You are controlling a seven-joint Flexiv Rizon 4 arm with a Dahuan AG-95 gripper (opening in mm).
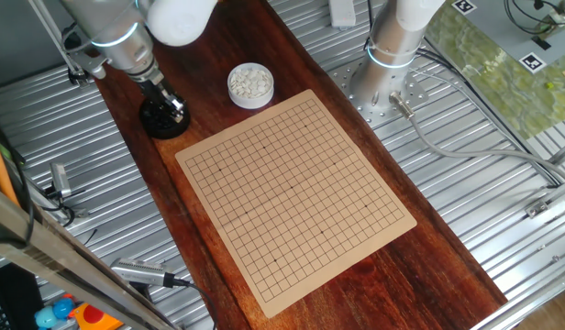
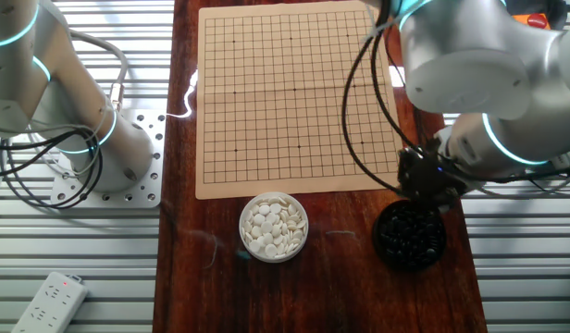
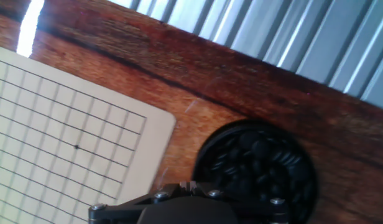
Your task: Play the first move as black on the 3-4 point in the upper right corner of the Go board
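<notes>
The tan board (image 1: 296,188) with its black grid lies bare on the dark wooden tabletop, with no stone on it; it also shows in the other fixed view (image 2: 290,92) and at the left of the hand view (image 3: 55,124). The black stones lie heaped in a round black bowl (image 1: 163,124) (image 2: 410,236) (image 3: 257,165) just off a board corner. My gripper (image 1: 175,112) (image 2: 424,190) (image 3: 189,184) hangs just above the bowl's edge nearest the board. Its fingertips stand close together with only a slit between them. No stone shows between them.
A white bowl (image 1: 250,84) (image 2: 274,227) of white stones stands beside the black bowl along the same board edge. A second arm's base (image 1: 383,78) (image 2: 118,153) is bolted next to the table. Ribbed metal panels flank the wooden top (image 3: 241,68).
</notes>
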